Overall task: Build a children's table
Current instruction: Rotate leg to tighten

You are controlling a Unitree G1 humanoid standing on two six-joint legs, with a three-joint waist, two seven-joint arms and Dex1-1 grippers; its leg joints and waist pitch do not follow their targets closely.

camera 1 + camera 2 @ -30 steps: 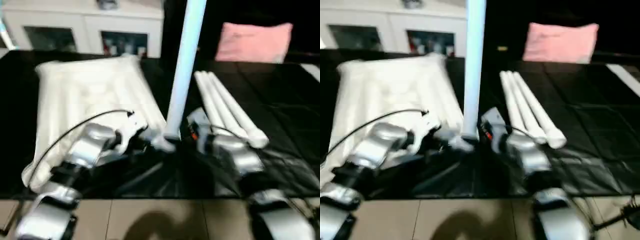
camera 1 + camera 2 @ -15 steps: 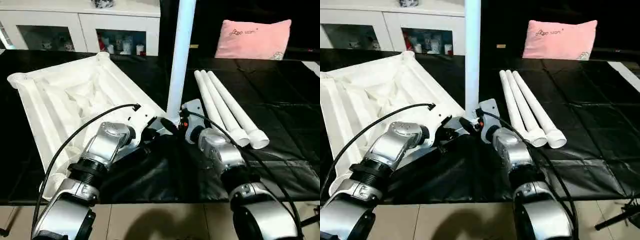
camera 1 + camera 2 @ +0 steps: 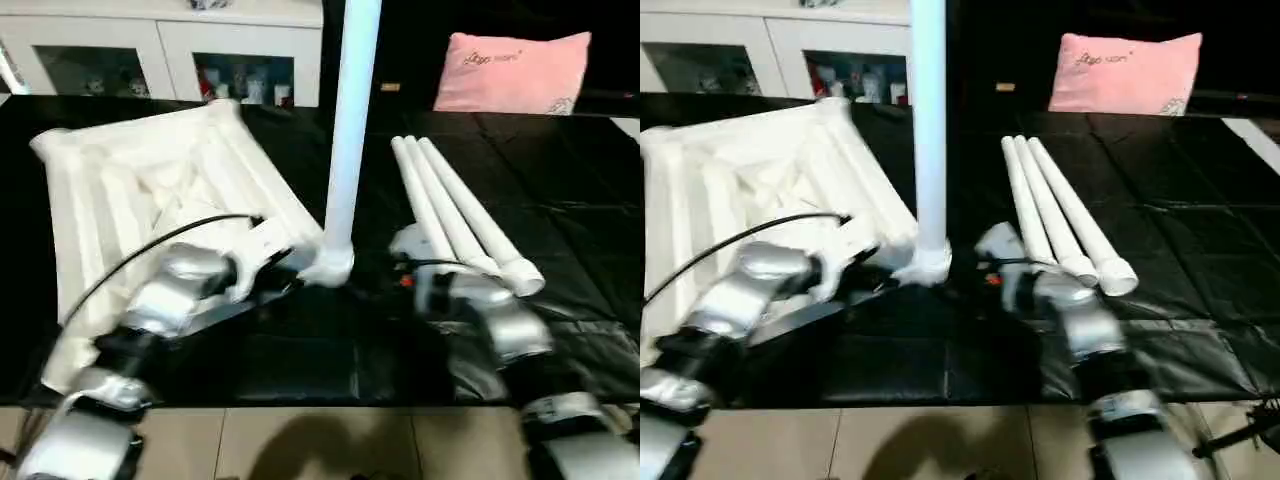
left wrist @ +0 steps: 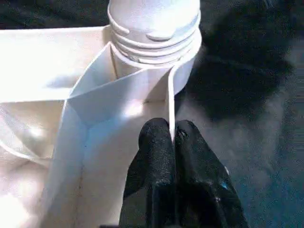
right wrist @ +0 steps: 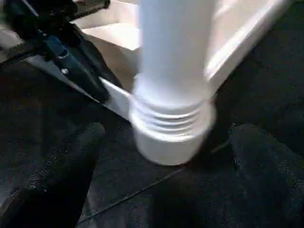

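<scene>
The white table top (image 3: 150, 190) lies upside down on the black mat, ribbed underside up. One white leg (image 3: 350, 120) stands upright in its near right corner socket (image 3: 330, 268). Three more legs (image 3: 455, 210) lie side by side to the right. My left gripper (image 4: 171, 135) is shut on the thin rim of the table top, just beside that socket. My right gripper (image 5: 168, 137) is open just to the right of the standing leg's threaded base (image 5: 171, 128), its fingers (image 5: 88, 142) well apart.
A pink pillow (image 3: 510, 70) leans at the far right, and a white cabinet with glass doors (image 3: 160, 50) stands along the back. The black mat (image 3: 570, 180) ends near me at a strip of tan floor (image 3: 330, 440).
The head camera has barely shifted. My right gripper stands a little farther from the leg's base than half a second ago. The left gripper keeps its hold on the rim.
</scene>
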